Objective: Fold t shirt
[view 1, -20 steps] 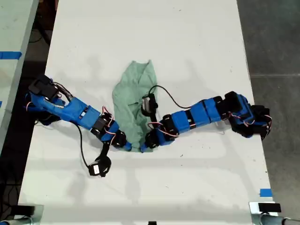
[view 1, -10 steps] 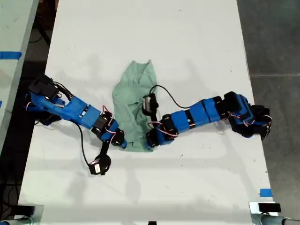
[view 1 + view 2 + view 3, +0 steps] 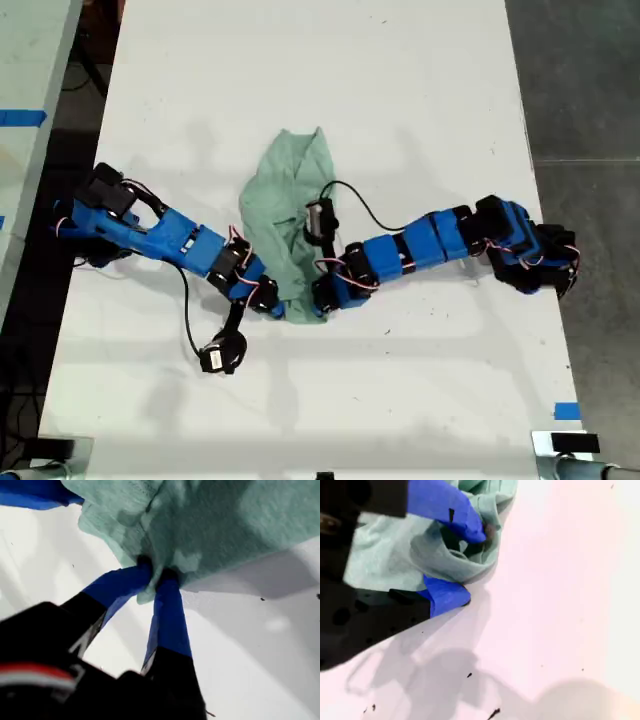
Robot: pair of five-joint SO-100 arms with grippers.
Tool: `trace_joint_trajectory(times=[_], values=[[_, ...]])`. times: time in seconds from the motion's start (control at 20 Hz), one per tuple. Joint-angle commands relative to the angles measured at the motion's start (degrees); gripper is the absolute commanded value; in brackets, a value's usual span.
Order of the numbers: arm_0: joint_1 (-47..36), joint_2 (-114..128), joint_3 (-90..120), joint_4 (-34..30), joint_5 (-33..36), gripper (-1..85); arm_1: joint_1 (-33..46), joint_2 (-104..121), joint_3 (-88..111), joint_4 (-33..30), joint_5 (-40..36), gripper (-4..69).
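The pale mint-green t shirt (image 3: 283, 195) lies crumpled lengthwise in the middle of the white table (image 3: 420, 90). Its near end is bunched between the two arms. My first gripper (image 3: 274, 302) comes in from the exterior view's left. It is closing on the shirt's lower edge (image 3: 225, 520), with its blue fingertips (image 3: 145, 575) around a fold. My second gripper (image 3: 318, 299) reaches in from the exterior view's right. Its blue fingers (image 3: 465, 522) are closing on a bunch of the cloth (image 3: 385, 550). The two grippers sit close together at the same end of the shirt.
Black cables loop from each arm to its wrist camera (image 3: 221, 356), one lying on the table and the other on the shirt (image 3: 318, 216). Blue tape (image 3: 566, 410) marks the table near the exterior view's right edge. Dark floor borders both long sides.
My first arm has stretched further toward the exterior view's right, pushing the shirt's near end toward my second gripper. That end is more bunched. My second arm has barely moved.
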Motion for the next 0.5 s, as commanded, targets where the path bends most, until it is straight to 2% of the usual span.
trace_joint_trajectory(times=[0.0,0.3,0.45], values=[[0.4,-0.3,-1.6,-1.1,0.4,-0.1,0.4,-0.1,-1.1,1.4,1.1,1.6],[4.3,2.8,-8.1,0.4,2.7,-0.1,-3.2,2.4,-4.9,1.9,-0.8,1.6],[7.6,3.5,-21.2,4.0,6.9,-0.1,-6.2,10.3,-6.0,-1.5,-5.5,1.6]])
